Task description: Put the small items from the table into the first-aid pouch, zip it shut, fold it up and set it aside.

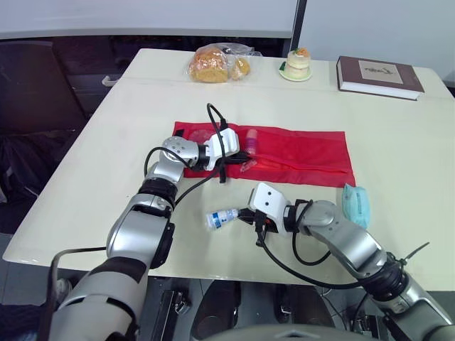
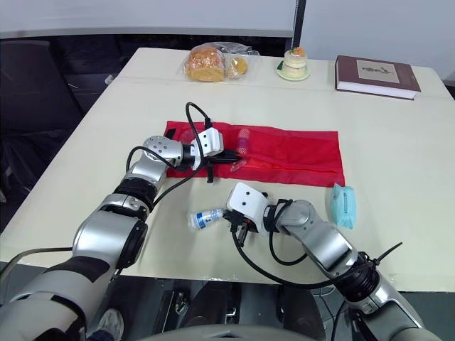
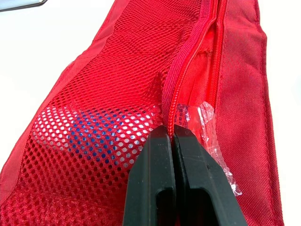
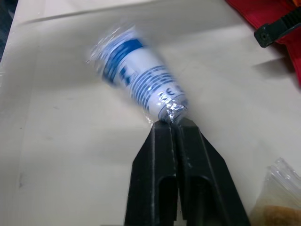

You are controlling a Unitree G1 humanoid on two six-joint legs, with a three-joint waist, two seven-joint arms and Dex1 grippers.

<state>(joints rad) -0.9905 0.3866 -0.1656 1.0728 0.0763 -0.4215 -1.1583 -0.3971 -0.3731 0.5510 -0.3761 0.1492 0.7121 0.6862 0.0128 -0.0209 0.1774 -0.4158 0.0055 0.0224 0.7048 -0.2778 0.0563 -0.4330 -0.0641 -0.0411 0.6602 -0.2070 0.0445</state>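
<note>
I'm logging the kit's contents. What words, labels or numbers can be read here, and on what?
No text can be read.
bottle: blue print on a white label, too blurred to read.
book: a mark on the cover, too small to read.
item inside the pouch: blue print, broken up by the mesh, unreadable.

I'm looking at a cream table (image 1: 85, 177) butted against a second table (image 1: 163, 60) behind it, with a seam between them. Beyond are a white wall panel (image 1: 142, 14) and a black upright post (image 1: 301, 21). On the left it's all dark, dim space (image 1: 28, 142).
</note>
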